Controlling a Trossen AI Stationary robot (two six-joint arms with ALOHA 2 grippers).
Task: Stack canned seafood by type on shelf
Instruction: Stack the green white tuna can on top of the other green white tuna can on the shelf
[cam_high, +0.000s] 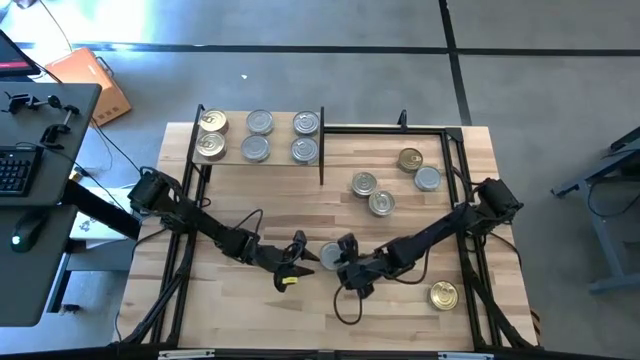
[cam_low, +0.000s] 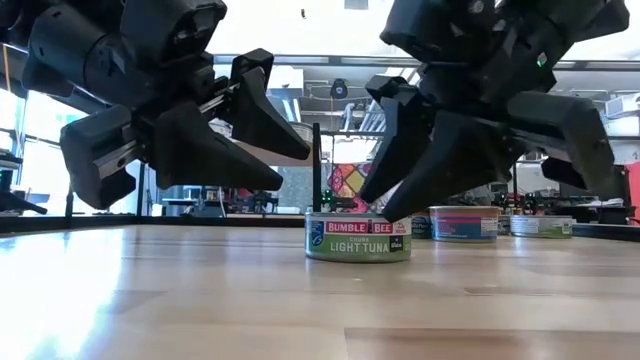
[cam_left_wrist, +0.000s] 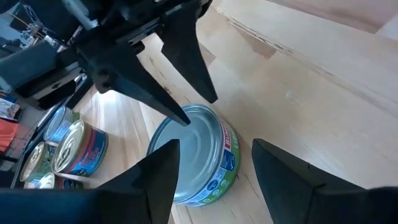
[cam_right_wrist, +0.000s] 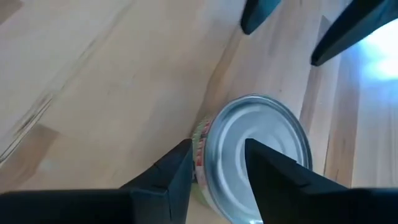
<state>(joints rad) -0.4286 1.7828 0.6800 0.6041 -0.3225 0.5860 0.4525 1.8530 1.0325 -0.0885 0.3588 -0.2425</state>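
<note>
Counting six tins on the shelf (cam_high: 258, 155), six off it.

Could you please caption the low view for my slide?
Both open grippers, left and right, hover over a Bumble Bee tuna tin.

Both grippers are crowding the green-labelled tin (cam_high: 330, 256) at lower centre of the table (cam_high: 250, 320): the left gripper (cam_high: 297, 254) and right gripper (cam_high: 344, 262) are flanking it with fingers parted, seemingly leaving little gap. Four tins (cam_high: 380, 203) are cluttering the upper right; six are filling the shelf (cam_high: 232, 158).
</note>
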